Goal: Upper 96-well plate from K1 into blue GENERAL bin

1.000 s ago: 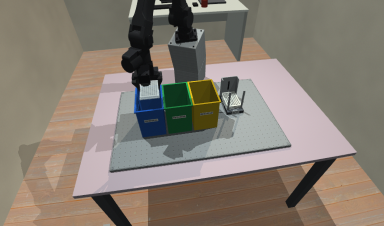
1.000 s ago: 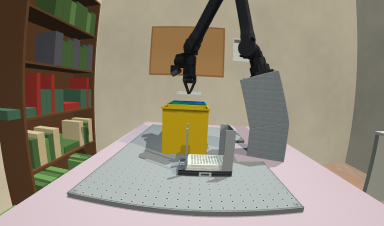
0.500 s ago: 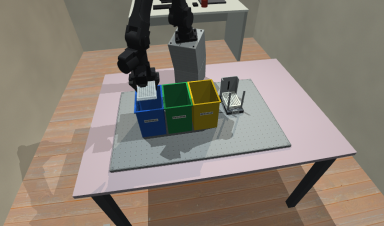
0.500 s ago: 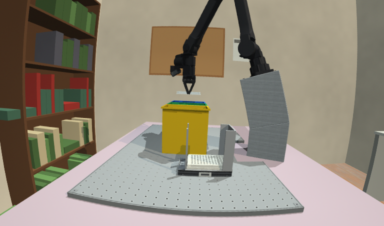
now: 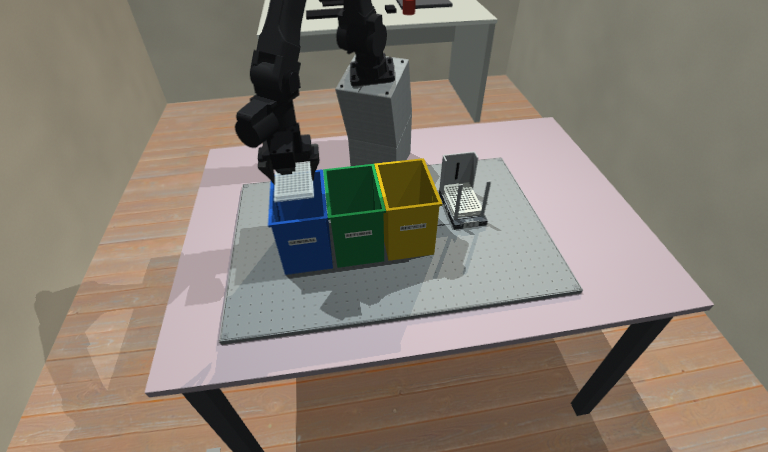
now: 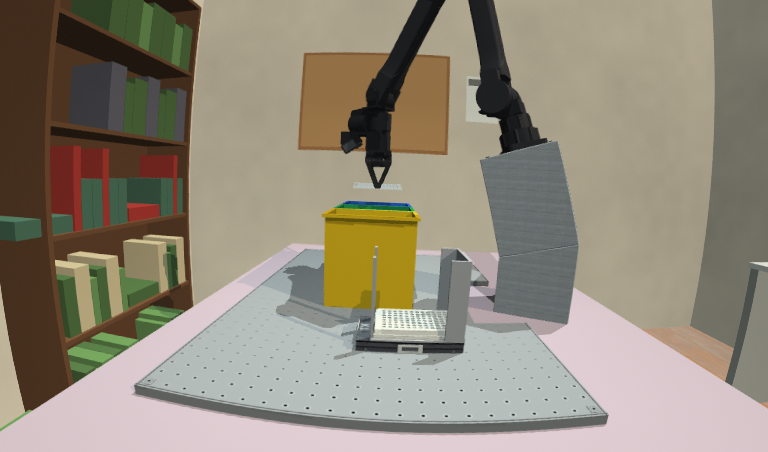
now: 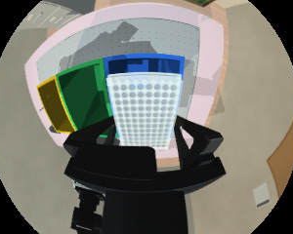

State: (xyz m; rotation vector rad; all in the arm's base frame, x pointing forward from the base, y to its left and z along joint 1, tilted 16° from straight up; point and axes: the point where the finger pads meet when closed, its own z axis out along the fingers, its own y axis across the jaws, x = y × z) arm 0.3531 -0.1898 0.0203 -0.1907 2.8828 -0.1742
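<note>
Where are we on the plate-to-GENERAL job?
Done: upper plate is out of rack K1; lower plate remains there. In hand: claw is shut on the plate, above the blue bin's rim. Left: lower it inside, release. All three bins stand upright.

Your pink bench (image 5: pixel 611 238) carries a grey perforated board (image 5: pixel 396 300) and the arm's grey pedestal (image 5: pixel 396 113). On the board you have three bins side by side, blue (image 5: pixel 300 249), green (image 5: pixel 356 238), yellow (image 5: pixel 410 226), then rack K1 (image 5: pixel 459 167) beside them.

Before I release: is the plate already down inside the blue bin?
No, the plate hangs in the gripper above the bin rims, apart from them.
</note>
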